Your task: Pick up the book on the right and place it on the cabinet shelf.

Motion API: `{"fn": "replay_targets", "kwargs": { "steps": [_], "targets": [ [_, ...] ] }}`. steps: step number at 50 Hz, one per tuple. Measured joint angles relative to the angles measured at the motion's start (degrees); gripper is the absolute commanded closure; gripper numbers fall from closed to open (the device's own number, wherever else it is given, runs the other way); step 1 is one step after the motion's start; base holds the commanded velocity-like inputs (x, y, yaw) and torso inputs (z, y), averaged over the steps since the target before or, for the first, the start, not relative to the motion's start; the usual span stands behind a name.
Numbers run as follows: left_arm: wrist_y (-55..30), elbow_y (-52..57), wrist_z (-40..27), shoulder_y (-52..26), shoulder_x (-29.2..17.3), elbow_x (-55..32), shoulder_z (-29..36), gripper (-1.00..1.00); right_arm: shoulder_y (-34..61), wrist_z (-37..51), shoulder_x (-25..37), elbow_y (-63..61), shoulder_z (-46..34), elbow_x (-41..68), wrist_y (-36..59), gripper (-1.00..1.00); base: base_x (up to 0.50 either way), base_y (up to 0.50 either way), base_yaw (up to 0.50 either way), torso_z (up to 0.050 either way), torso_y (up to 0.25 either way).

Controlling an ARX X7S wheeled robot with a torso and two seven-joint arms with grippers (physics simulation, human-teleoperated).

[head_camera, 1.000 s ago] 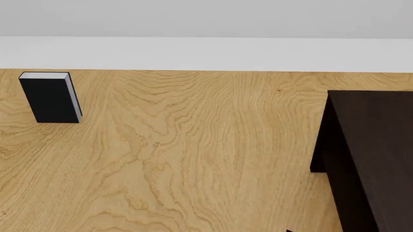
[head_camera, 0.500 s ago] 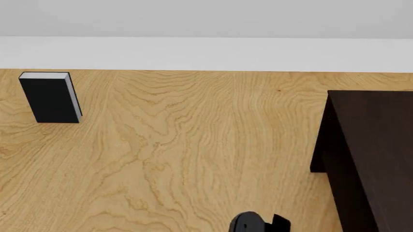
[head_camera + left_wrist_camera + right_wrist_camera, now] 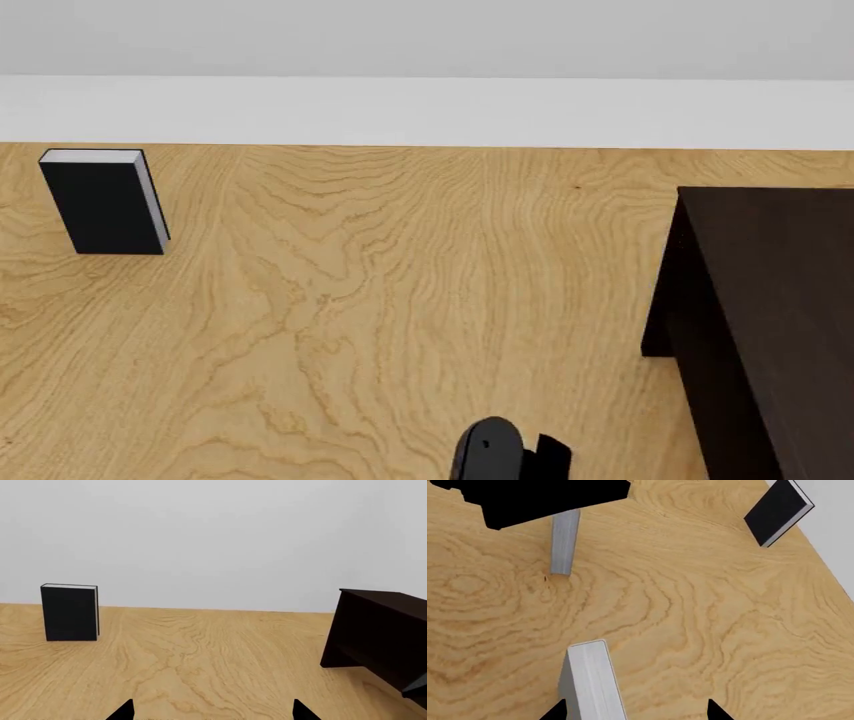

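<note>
At the far left of the counter (image 3: 400, 300) stands the black book (image 3: 104, 205), upright near the back wall and no part of this job. The left hand (image 3: 212, 715) faces across the counter with its fingertips (image 3: 122, 712) set wide and nothing between them. It looks at the black book on one side and the cabinet on the other, with no grey book ahead of it. A black arm part (image 3: 507, 452) shows at the near edge in the head view; which arm it belongs to I cannot tell. Neither grey book appears in the head view, so both must lie nearer the robot than that view reaches. The right wrist view shows them. The other grey book (image 3: 565, 540) sits farther off, partly under a dark arm piece. The book (image 3: 590, 680), which I take to be the right-hand one, is close in front of the right hand (image 3: 635, 714). That hand is spread wide and empty, and is plainly the nearer one. The book's long side runs away from the hand, and it sits beside one fingertip (image 3: 557, 711) rather than centred in the gap, so the hand needs a sideways shift before closing. At the far right stands the dark cabinet (image 3: 767, 330). Only its top and side show, so the cabinet shelf and anything on it are hidden.
</note>
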Motion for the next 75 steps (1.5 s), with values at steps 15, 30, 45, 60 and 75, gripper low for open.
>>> {"fn": "replay_targets", "kwargs": {
  "steps": [15,30,45,60,75],
  "targets": [
    [0.4,0.0,-0.2,0.3,-0.3,0.1,0.2,-1.0,-3.6,-1.8,-2.1,3.6,1.4,2.2,-1.6,-1.0,0.0,0.0,0.0,0.0,0.0],
    [0.7,0.0,-0.4,0.6,-0.6,0.0,0.3,-1.0,-6.5,-2.9,-3.5,5.2,1.8,4.3,-1.8,-1.0,0.0,0.0,0.0,0.0,0.0],
    [0.8,-0.2,-0.7,0.6,-0.7,0.1,0.6,-1.0,-8.9,-3.4,-4.1,6.9,1.6,5.7,-1.2,-1.0,0.0,0.0,0.0,0.0,0.0],
    [0.9,-0.6,-0.9,0.3,-0.8,0.1,1.0,-1.0,-9.6,-3.5,-3.6,7.7,1.4,6.2,-0.4,-1.0,0.0,0.0,0.0,0.0,0.0],
    [1.1,-1.0,-1.1,0.2,-0.9,0.0,1.3,-1.0,-10.7,-3.5,-3.4,8.5,1.0,6.4,0.7,-1.0,0.0,0.0,0.0,0.0,0.0]
  ]
}}
